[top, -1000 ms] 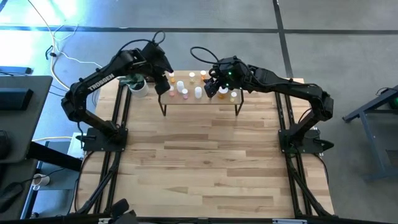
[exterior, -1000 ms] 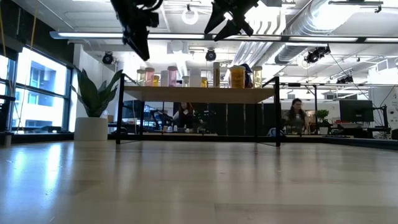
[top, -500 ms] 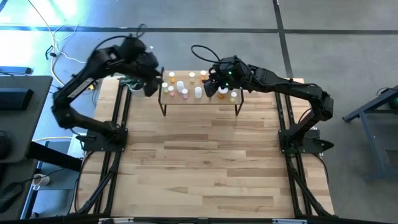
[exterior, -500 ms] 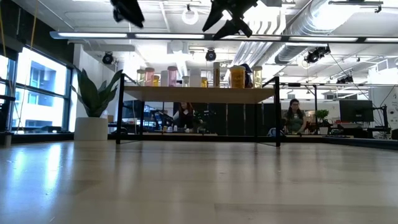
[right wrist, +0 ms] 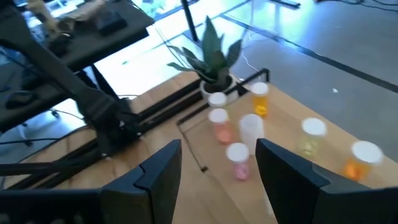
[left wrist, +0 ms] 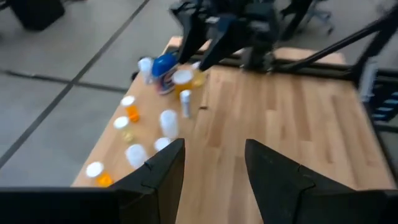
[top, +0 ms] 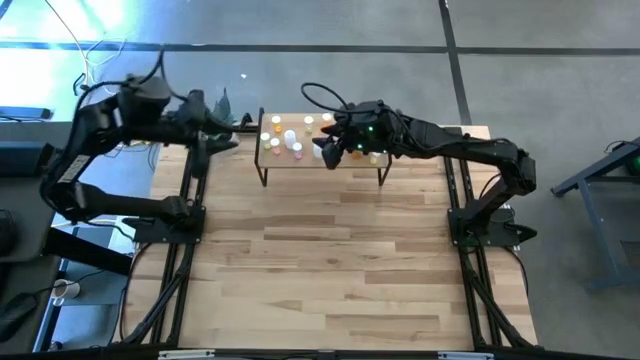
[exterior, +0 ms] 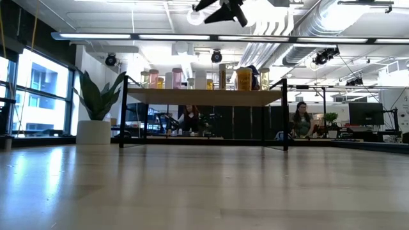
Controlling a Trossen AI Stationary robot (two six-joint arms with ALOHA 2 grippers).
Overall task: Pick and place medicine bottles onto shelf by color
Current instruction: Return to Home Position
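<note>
The shelf (top: pixel 300 162) stands on thin black legs at the table's far edge, and it also shows in the low view (exterior: pixel 204 97). Several small bottles (top: pixel 290 140) stand upright on it: white, pink, orange and yellow-green, plus a larger blue one (left wrist: pixel 165 65). My right gripper (top: pixel 325 152) hangs open and empty above the shelf's middle, high in the low view (exterior: pixel 220 7). My left gripper (top: pixel 238 128) is open and empty, just off the shelf's left end and above the table's far left corner. Its wrist view (left wrist: pixel 214 146) looks along the shelf at the bottles.
A potted green plant (top: pixel 215 105) in a white pot (exterior: pixel 94 131) stands at the table's far left, beside the shelf and under my left arm. The wooden tabletop (top: pixel 320 260) spreads toward the near edge. People sit in the room behind the table (exterior: pixel 301 121).
My left gripper has drawn back from over the shelf's left end, up and toward the table's left edge, and has left the low view. My right gripper has risen a little and shifted toward the shelf's middle and near side. The bottles have stayed in place.
</note>
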